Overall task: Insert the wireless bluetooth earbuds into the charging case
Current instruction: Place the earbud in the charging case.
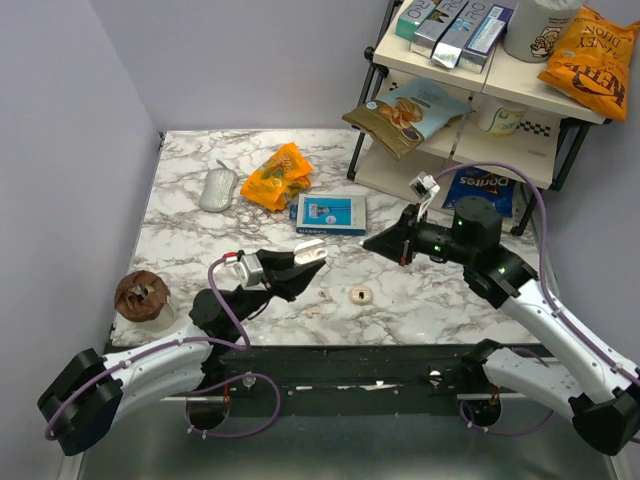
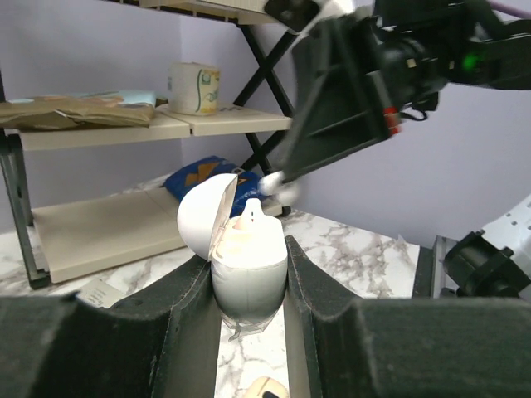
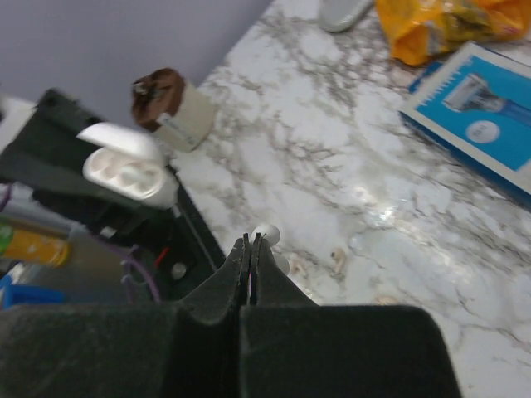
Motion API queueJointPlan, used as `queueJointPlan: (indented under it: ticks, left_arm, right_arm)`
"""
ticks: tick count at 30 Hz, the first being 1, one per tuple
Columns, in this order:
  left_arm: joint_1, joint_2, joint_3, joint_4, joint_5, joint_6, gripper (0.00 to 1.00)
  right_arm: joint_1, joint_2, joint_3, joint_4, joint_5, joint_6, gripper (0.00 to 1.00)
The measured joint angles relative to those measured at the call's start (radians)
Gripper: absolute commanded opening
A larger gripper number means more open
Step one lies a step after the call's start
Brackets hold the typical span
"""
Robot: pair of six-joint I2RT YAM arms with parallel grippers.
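My left gripper is shut on the white charging case and holds it upright above the table with its lid open. In the left wrist view the case sits between my fingers, and a cream piece pokes up from its opening. My right gripper is shut on a small white earbud, just right of the case. That earbud also shows in the left wrist view, close behind the lid. Another cream earbud lies on the marble below. The right wrist view shows the case to the left.
A light container with a brown lining stands at the near left. A grey-white mouse, an orange snack bag and a blue-and-white box lie further back. A shelf rack with snacks fills the back right.
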Motion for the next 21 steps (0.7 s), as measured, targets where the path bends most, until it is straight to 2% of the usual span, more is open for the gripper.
queueJointPlan:
  ticks: [4, 9, 14, 21]
  left_arm:
    - [0.053, 0.029, 0.041, 0.007, 0.086, -0.018, 0.0]
    - [0.109, 0.127, 0.131, 0.058, 0.294, -0.103, 0.0]
    - [0.119, 0.284, 0.233, 0.113, 0.502, -0.249, 0.0]
    - [0.119, 0.436, 0.302, 0.115, 0.669, -0.405, 0.0]
  right_arm:
    - [0.0, -0.064, 0.032, -0.033, -0.186, -0.006, 0.01]
    - [0.0, -0.125, 0.106, -0.135, -0.346, -0.055, 0.01]
    - [0.003, -0.156, 0.131, -0.19, -0.415, -0.094, 0.01]
    - [0.036, -0.114, 0.17, -0.29, -0.422, -0.153, 0.01]
